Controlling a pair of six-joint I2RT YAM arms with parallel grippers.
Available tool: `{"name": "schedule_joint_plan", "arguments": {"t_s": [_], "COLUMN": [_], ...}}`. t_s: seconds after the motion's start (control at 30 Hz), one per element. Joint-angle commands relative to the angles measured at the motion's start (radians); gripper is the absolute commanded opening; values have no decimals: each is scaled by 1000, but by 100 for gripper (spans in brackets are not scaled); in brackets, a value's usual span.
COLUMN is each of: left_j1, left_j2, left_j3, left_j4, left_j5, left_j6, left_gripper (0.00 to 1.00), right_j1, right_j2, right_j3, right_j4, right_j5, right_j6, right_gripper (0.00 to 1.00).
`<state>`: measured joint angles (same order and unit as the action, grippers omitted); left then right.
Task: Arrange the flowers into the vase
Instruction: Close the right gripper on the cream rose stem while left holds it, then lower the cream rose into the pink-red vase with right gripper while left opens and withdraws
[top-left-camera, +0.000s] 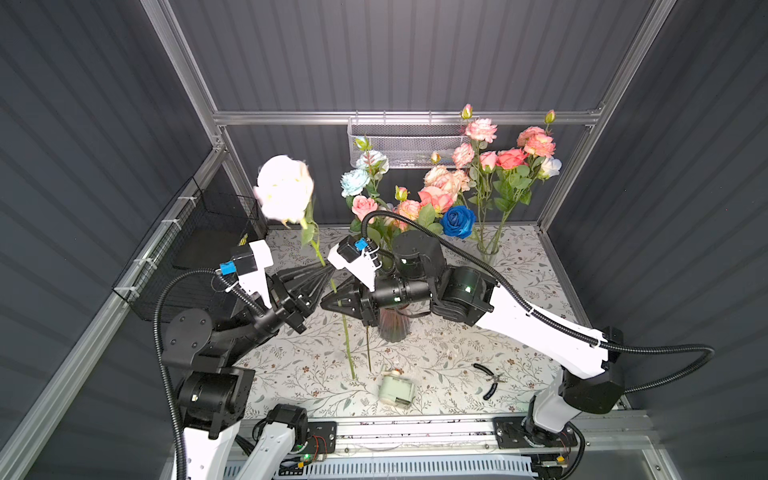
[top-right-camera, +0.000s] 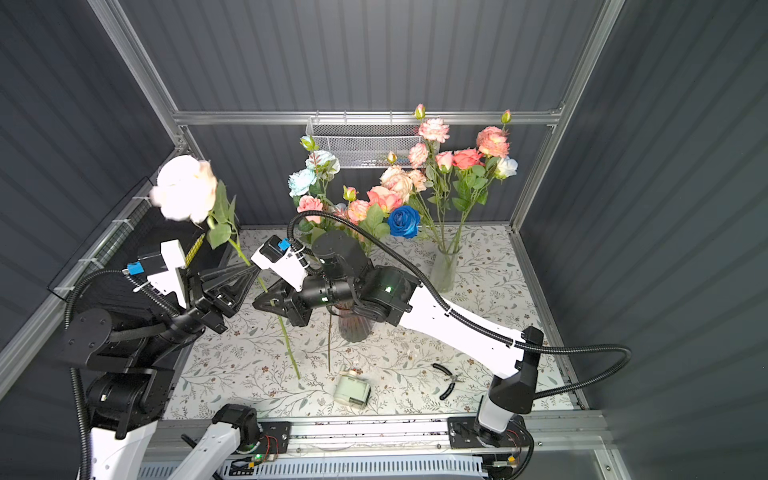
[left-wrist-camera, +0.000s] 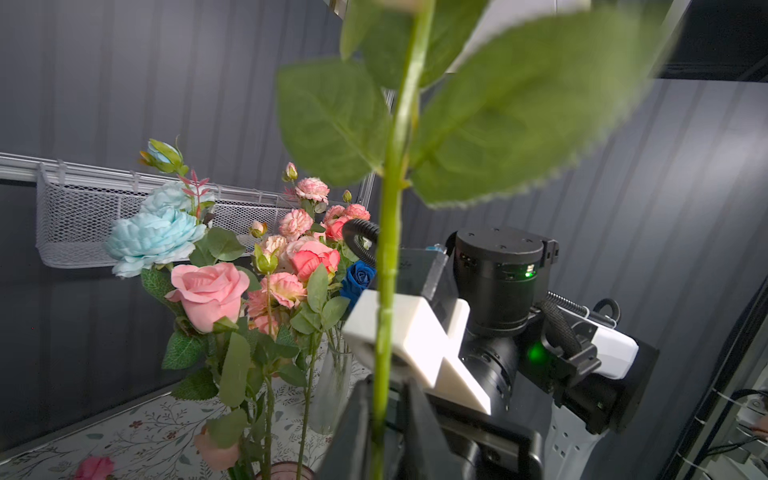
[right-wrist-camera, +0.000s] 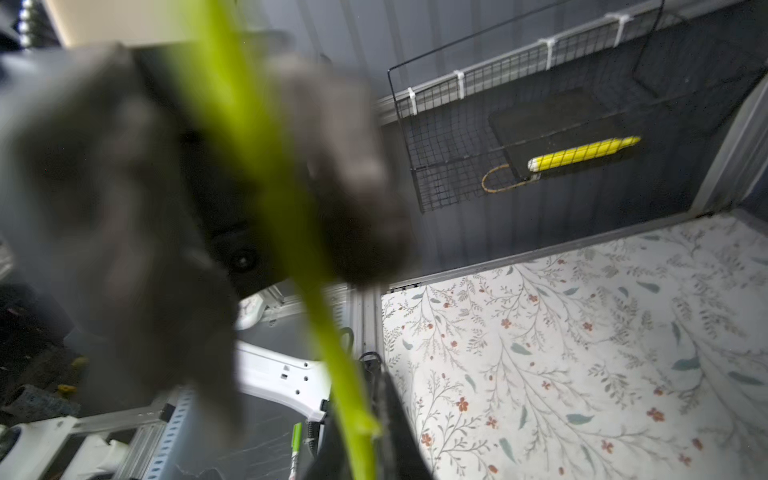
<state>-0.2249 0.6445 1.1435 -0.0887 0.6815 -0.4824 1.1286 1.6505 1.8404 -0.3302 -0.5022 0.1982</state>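
- Cream flower (top-left-camera: 284, 189): the large head sits high above both sets of jaws. Its long green stem (top-left-camera: 348, 345) runs down through them and ends in the air below the right jaws.
- Handling (judged): light but top-heavy, so the head will swing the stem about a single grip. The petals are soft and crush easily. The stem is smooth and fairly stiff, and liable to twist or slide. Hold the bare stem below the leaves, never the head.
- Left gripper (top-left-camera: 328, 270): its jaws stand slightly apart around the stem, and the left wrist view shows a gap beside it.
- Right gripper (top-left-camera: 328, 301): it sits just below the left jaws, with its jaws clamped on the stem. It appears to carry the flower alone.
- Black wire basket (top-left-camera: 199, 249): it hangs behind the left gripper, well clear of the jaws.
- Tinted vase (top-left-camera: 392, 328): it stands just behind the right jaws, under the right wrist, and holds a crowded bunch (top-left-camera: 415, 203). The wrist and its hose (top-left-camera: 415, 226) overhang the mouth, so expect obstruction.
- Pale container (top-left-camera: 397, 392): it lies on the table, below the right jaws and apart from them.
- Clear vase (top-left-camera: 488, 251): it stands well beyond the right jaws and holds tall pink sprays.
- Pliers (top-left-camera: 492, 380): they lie on the table, well apart from both jaws.
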Motion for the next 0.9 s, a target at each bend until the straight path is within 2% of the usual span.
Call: {"name": "schedule_joint_plan", "arguments": {"t_s": [0.0,0.03,0.07,0.13,0.33,0.5,0.6,0.87], "left_j1": [-1,-1,-1,-1,-1,-1,-1,-1], "left_j2": [-7,-12,-18,-30,-77,-90,-95,-94], "left_j3": [-14,-20,-26,-27,-75,-160,-190,-215], "left_j4": [18,11,5,-23,-114,-140,-156,-207], "left_j5": [3,-21,-45,-110,-389,-451,-458,-462], "left_j6": [-33,-35,-35,-32,-30,-48,-50,-27], "left_gripper": [79,92,99,100,100,100,100,100], "right_j1": [-3,-3,-4,-6,-10,-20,-44,-106], "right_j2": [-72,-99,-130,-196,-413,-477,-469,-406], "right_j3": [-69,-105,-144,-219,-438,-509,-501,-432], "right_j4": [52,73,94,125,181,221,261,332], "right_j5": [35,54,78,136,431,662,703,678], "right_j6": [-12,-13,-15,-24,-103,-222,-270,-313], "right_gripper": [0,0,0,0,0,0,0,0]}}
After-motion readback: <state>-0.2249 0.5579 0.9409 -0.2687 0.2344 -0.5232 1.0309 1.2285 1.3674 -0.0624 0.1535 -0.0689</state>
